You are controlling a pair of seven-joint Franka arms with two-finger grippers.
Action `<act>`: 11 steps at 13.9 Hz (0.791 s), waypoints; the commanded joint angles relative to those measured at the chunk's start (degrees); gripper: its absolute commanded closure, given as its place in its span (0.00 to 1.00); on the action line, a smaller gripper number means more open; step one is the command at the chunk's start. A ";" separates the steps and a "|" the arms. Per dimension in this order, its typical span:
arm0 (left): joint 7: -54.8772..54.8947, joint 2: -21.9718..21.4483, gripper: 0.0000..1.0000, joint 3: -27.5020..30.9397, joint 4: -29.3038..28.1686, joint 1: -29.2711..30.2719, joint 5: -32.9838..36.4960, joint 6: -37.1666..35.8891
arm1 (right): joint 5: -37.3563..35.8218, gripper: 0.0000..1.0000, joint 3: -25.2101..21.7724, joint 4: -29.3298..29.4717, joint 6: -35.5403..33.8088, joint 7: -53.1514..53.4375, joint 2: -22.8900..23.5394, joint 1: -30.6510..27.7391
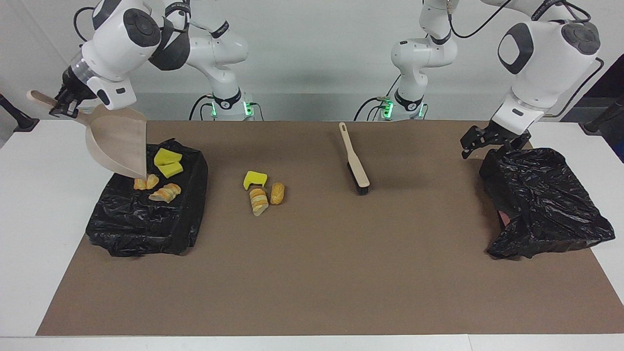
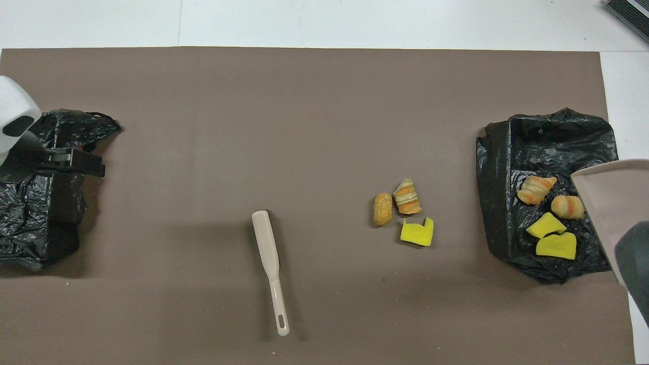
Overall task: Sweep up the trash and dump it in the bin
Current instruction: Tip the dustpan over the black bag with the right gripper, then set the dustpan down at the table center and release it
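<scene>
Beige dustpan [image 1: 119, 146], clamped in right hand [image 1: 66, 105], is tipped over bin [image 1: 146, 219]; left hand [image 1: 492, 141] hangs apart; remaining trash [image 1: 263, 190] needs sweeping next.

Four trash pieces [image 1: 161, 175] lie in the bin [image 1: 146, 219]; three more [image 1: 263, 190] on the mat [image 1: 312, 273], brush [image 1: 355, 161] at their 3 o'clock in the facing view
</scene>
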 commanded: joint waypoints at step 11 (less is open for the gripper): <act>0.18 -1.05 0.00 -0.38 3.60 0.06 1.56 -5.20 | 49.02 1.00 22.61 -0.03 -7.09 81.18 0.37 -0.43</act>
